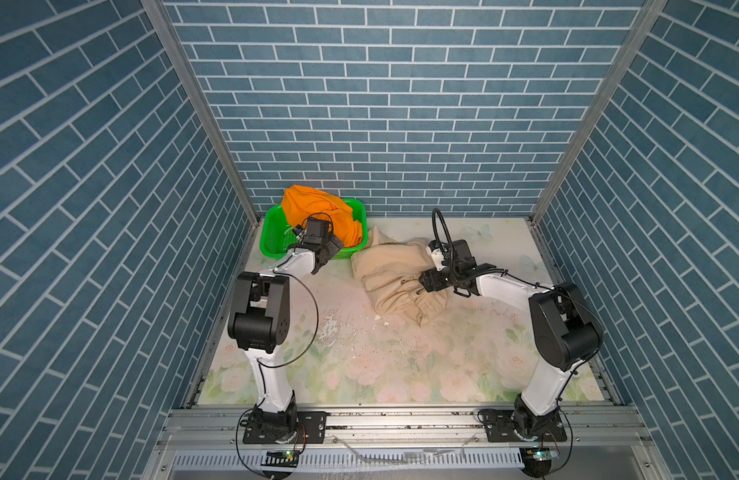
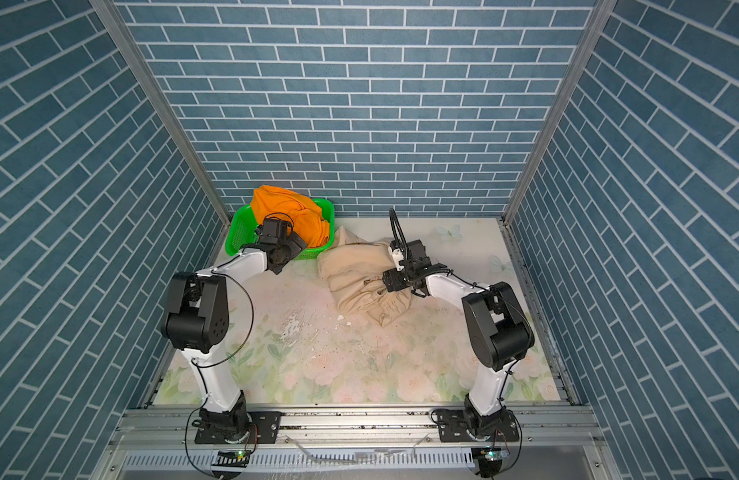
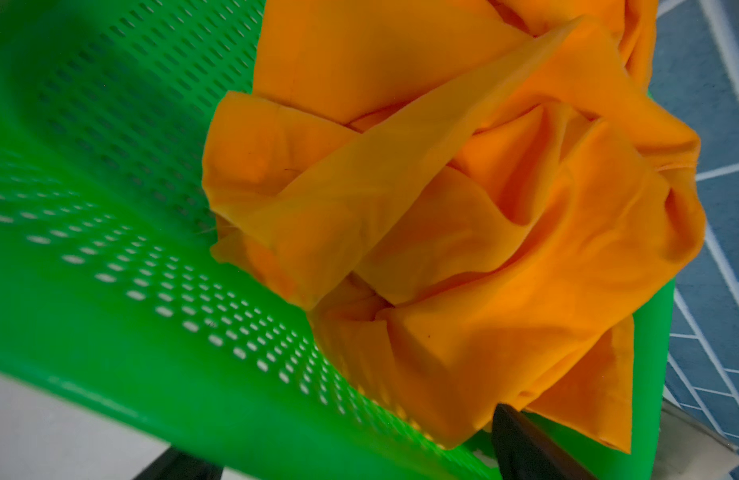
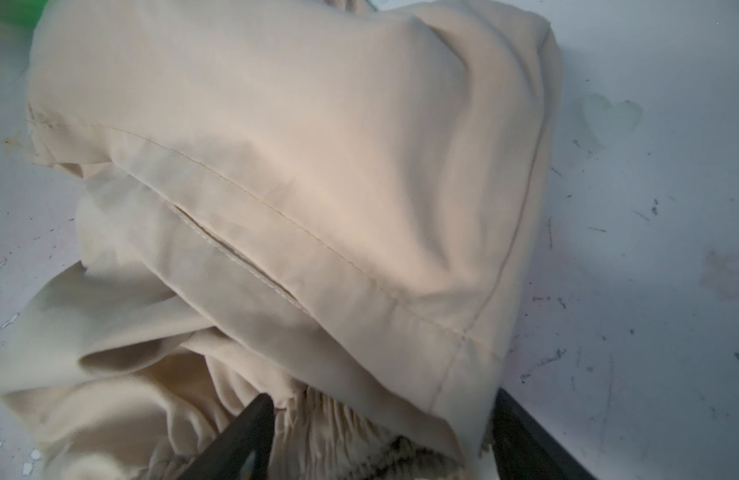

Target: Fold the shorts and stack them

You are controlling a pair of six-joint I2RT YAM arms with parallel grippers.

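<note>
Orange shorts (image 1: pixel 314 203) lie bunched in the basket (image 1: pixel 272 237), beige shorts (image 1: pixel 388 266) crumpled on the table (image 1: pixel 401 357) beside it. Left gripper (image 3: pixel 336 432) hangs wide open before the orange heap; right gripper (image 4: pixel 378 415) sets open jaws astride beige folds. Risk: pinching several layers would lift a tangle.

Both arms reach forward, elbows bent; left claw (image 3: pixel 336 434) jaws fully spread; right claw (image 4: pixel 382 415) jaws apart.
</note>
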